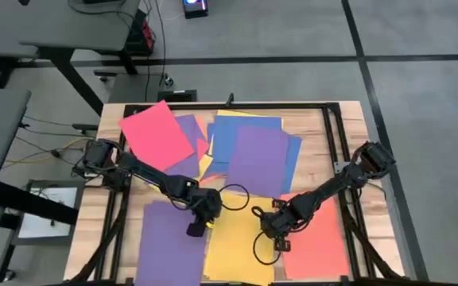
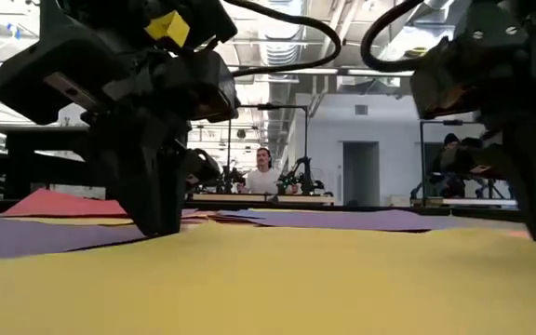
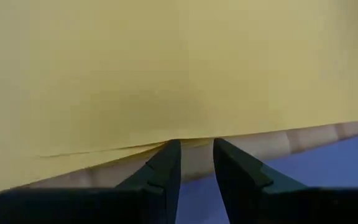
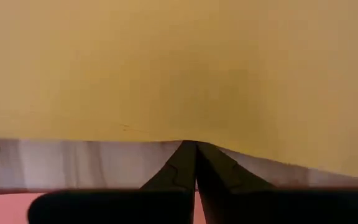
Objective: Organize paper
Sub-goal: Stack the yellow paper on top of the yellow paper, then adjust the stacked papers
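Note:
A yellow sheet of paper (image 1: pixel 241 250) lies flat on the table's near middle and fills the foreground of the low view (image 2: pixel 268 279). My left gripper (image 1: pixel 196 229) is low at its left edge, and its fingers (image 3: pixel 196 146) are narrowly open with bare wood showing between them. My right gripper (image 1: pixel 281 242) is low at the sheet's right edge with its fingers (image 4: pixel 189 144) shut together. A purple sheet (image 1: pixel 169 246) lies left of the yellow one and a red-orange sheet (image 1: pixel 320 238) lies to its right. My left gripper has both fingertips (image 3: pixel 173 148) at the yellow sheet's left edge (image 3: pixel 135 148), coming slanting down from the table's left. I cannot tell whether they touch it. The sheet lies on the table. My right gripper has its shut fingertips (image 4: pixel 185 149) against the yellow sheet's right edge (image 4: pixel 135 134), coming slanting down from the table's right. The edge bends at the tips. Whether any paper is between them cannot be told.
On the far half lies an overlapping pile: a red sheet (image 1: pixel 156 131), a large purple sheet (image 1: pixel 257 159), blue sheets (image 1: pixel 229 131) and yellow corners. A black frame (image 1: pixel 336 135) runs around the tabletop. A person (image 2: pixel 263 169) sits far behind the table.

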Controlling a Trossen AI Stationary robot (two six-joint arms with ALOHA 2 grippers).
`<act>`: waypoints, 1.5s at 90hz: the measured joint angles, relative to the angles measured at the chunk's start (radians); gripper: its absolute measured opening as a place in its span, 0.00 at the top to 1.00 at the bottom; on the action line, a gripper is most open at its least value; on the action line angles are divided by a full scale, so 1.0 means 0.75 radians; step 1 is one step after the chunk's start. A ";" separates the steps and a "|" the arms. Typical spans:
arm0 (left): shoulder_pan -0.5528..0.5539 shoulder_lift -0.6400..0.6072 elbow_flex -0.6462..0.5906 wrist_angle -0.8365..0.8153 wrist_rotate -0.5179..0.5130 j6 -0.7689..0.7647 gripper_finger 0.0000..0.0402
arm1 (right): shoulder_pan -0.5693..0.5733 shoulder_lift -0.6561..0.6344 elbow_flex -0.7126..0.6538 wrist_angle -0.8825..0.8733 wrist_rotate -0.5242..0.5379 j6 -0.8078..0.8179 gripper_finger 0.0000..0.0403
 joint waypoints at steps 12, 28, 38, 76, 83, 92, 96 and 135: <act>0.000 0.001 0.000 0.004 0.000 -0.021 0.81 | -0.028 0.000 0.000 -0.003 0.003 -0.031 1.00; 0.002 -0.004 0.001 -0.040 0.000 -0.023 0.81 | -0.032 0.000 0.002 -0.021 0.015 -0.041 1.00; 0.003 -0.039 0.000 -0.111 -0.002 -0.034 0.81 | -0.033 0.001 0.022 -0.058 0.007 -0.041 1.00; 0.003 -0.248 -0.001 -0.418 -0.007 -0.034 0.81 | 0.066 -0.036 0.135 -0.205 -0.006 0.161 1.00; 0.003 -0.255 -0.001 -0.451 -0.008 -0.021 0.81 | 0.095 -0.044 0.134 -0.204 -0.006 0.243 1.00; 0.004 -0.254 -0.001 -0.358 -0.009 -0.003 0.81 | 0.127 -0.046 0.135 -0.200 -0.006 0.321 1.00; 0.012 -0.255 -0.001 -0.285 -0.008 -0.006 0.81 | 0.137 -0.046 0.135 -0.202 -0.008 0.348 1.00; -0.046 -0.312 -0.001 -0.441 0.101 -0.296 0.81 | 0.172 -0.058 0.135 -0.209 -0.012 0.431 1.00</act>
